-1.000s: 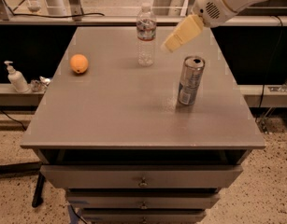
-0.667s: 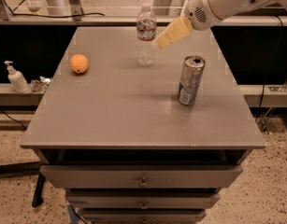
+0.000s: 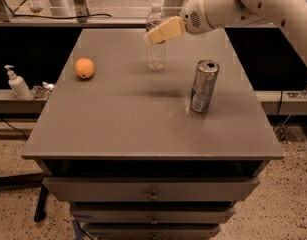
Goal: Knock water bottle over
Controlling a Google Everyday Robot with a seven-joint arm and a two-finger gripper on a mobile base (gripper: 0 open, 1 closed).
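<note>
The water bottle [image 3: 156, 48] is a slim clear ribbed bottle with a white cap. It stands upright at the far middle of the grey table [image 3: 118, 129]. My gripper [image 3: 152, 36] reaches in from the upper right on a white arm. Its tan fingertips overlap the bottle's upper part, covering the label area. The bottle's lower half shows below the fingers.
A silver drink can [image 3: 204, 86] stands upright right of centre. An orange [image 3: 84, 68] lies at the left. A white pump-top dispenser bottle [image 3: 16, 83] stands on a low ledge left of the table. Drawers sit under the table front.
My gripper has swung left from above the can's side to the top of the water bottle. The bottle still stands upright.
</note>
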